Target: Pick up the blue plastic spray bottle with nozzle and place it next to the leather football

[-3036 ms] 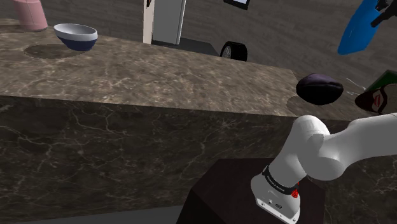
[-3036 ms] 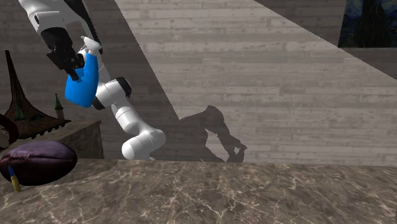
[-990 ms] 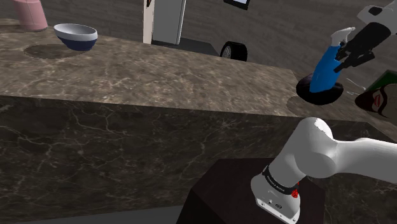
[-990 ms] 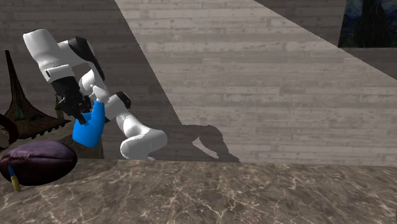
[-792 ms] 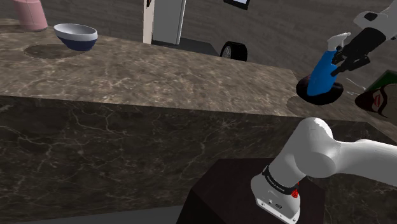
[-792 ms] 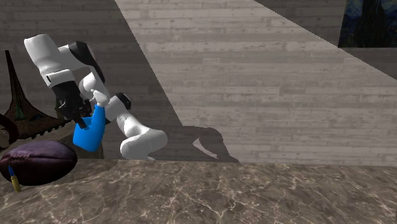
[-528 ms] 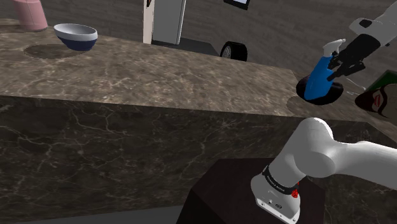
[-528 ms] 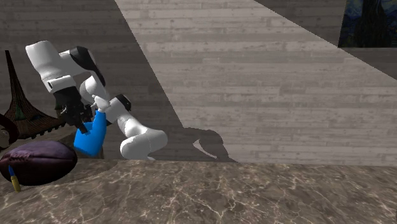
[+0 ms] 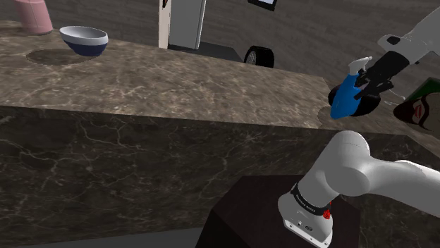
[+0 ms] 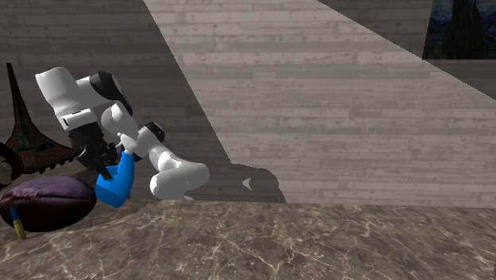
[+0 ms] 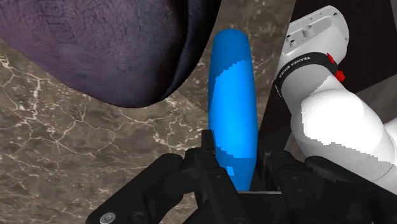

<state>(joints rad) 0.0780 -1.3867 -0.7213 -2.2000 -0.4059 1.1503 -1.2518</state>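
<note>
The gripper has been coming down over the last three seconds, bringing the bottle from high above the football to just beside it. The fingers are clamping the blue bottle near its nozzle end, and it is hanging tilted, its far end reaching alongside the football. In the shoulder view the bottle is covering part of the football. Whether it is touching the marble counter is unclear. Well apart from the football, a bowl is sitting on the counter.

Marble counter, blue-and-white bowl near pink object, black wheel beyond
</note>
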